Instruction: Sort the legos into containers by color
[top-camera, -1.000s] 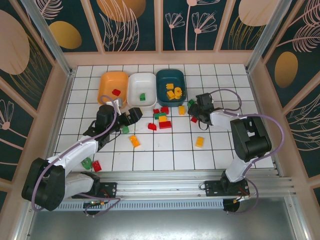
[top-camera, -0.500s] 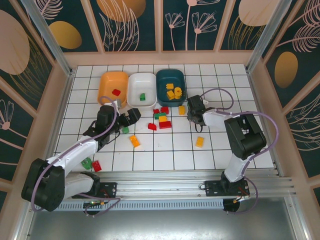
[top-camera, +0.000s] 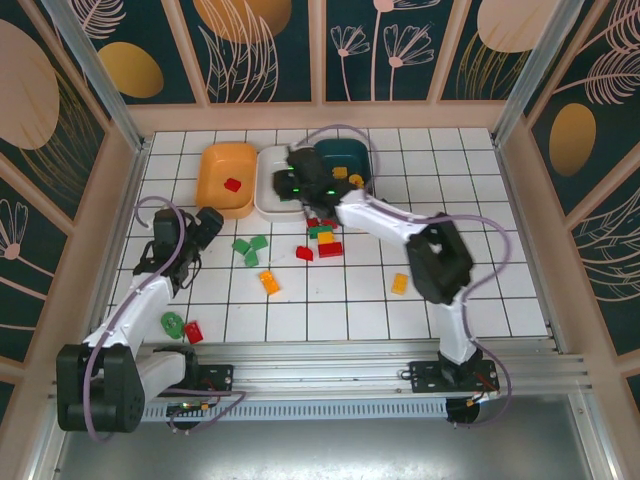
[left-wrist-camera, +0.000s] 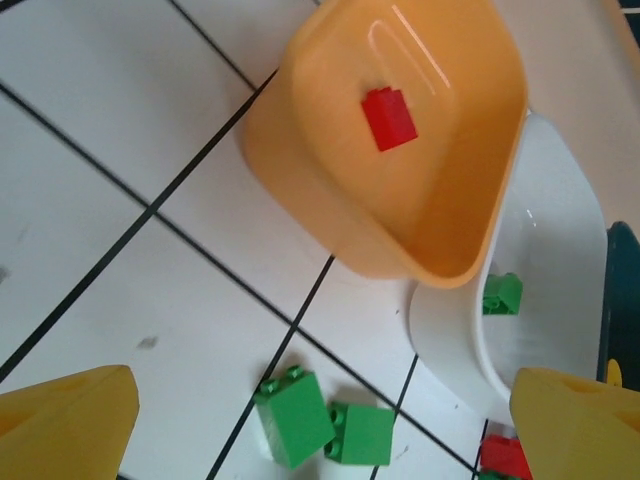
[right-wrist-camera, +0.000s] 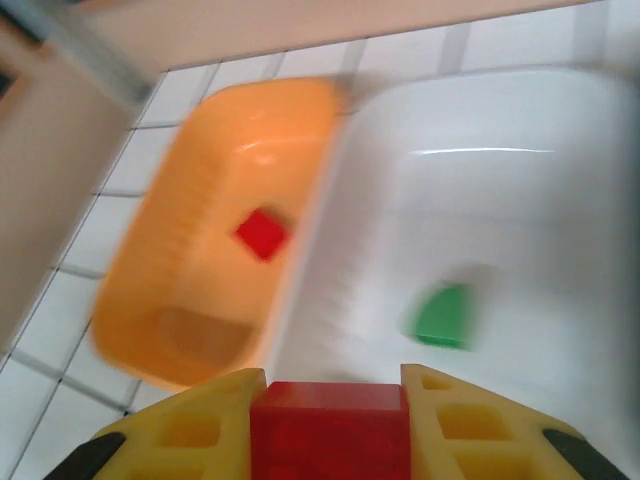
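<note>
While the right gripper (top-camera: 298, 186) hangs over the near end of the white tray (right-wrist-camera: 560, 200), its yellow fingers (right-wrist-camera: 195, 440) are clamped on a red brick (right-wrist-camera: 330, 440). That's the danger right there. The white tray holds a green brick (right-wrist-camera: 445, 315), and the matching red piece (right-wrist-camera: 262, 235) lies in the orange tray (right-wrist-camera: 200, 200) just beside it; let go here and red lands with green. The two rims touch, so a release right over them could, I reckon, tip the brick either way. The held brick's long axis looks to run level, straight across from finger to finger; which way its studs point I cannot tell. Over on the other side, the left gripper (top-camera: 203, 228) stands wide apart, holding nothing, near three loose green bricks (left-wrist-camera: 300, 418) on the tiled table (top-camera: 450, 290).
</note>
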